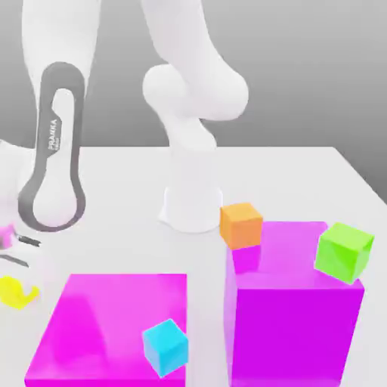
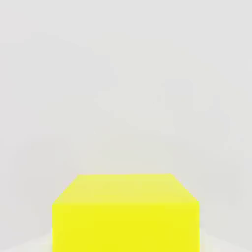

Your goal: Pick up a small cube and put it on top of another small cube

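A yellow cube (image 1: 15, 291) lies on the white table at the exterior view's far left; in the hand view the yellow cube (image 2: 125, 214) is close and centred. My gripper (image 1: 19, 251) hangs just above it, cut off by the picture's edge. An orange cube (image 1: 241, 224) sits at the back left corner of a tall magenta block (image 1: 295, 317). At that block's right top edge rests a green cube (image 1: 344, 251). A cyan cube (image 1: 165, 347) stands on a flat magenta slab (image 1: 98, 325).
The arm's white base (image 1: 193, 200) stands mid-table behind the blocks. The arm's link (image 1: 54, 143) hangs over the table's left part. White table surface (image 1: 113, 242) lies between the base and the slab.
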